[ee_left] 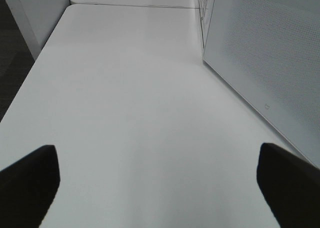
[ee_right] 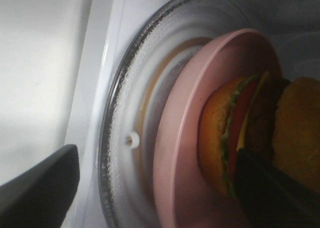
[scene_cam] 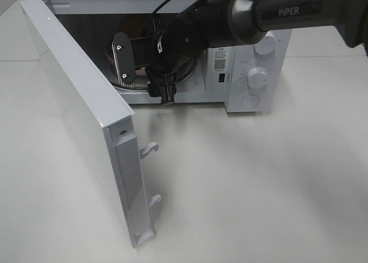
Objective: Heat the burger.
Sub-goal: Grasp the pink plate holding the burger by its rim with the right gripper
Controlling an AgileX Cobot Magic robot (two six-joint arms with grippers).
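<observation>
The burger (ee_right: 250, 133) has a golden-brown bun, dark patty and red and yellow layers. It sits on a pink plate (ee_right: 180, 138) on the glass turntable (ee_right: 125, 108) inside the open microwave (scene_cam: 253, 73). In the high view only a bit of bun (scene_cam: 129, 26) shows behind the arm. My right gripper (ee_right: 155, 158) reaches into the oven cavity (scene_cam: 144, 73) and is open. One finger (ee_right: 275, 193) is in front of the burger, the other (ee_right: 40, 188) is off the turntable's edge. My left gripper (ee_left: 157, 173) is open and empty over the bare table.
The microwave door (scene_cam: 80, 102) stands swung wide open toward the front left, with its latch hooks (scene_cam: 149, 149) sticking out. The control knobs (scene_cam: 259, 76) are on the oven's right side. A white perforated panel (ee_left: 265, 53) stands close beside the left gripper.
</observation>
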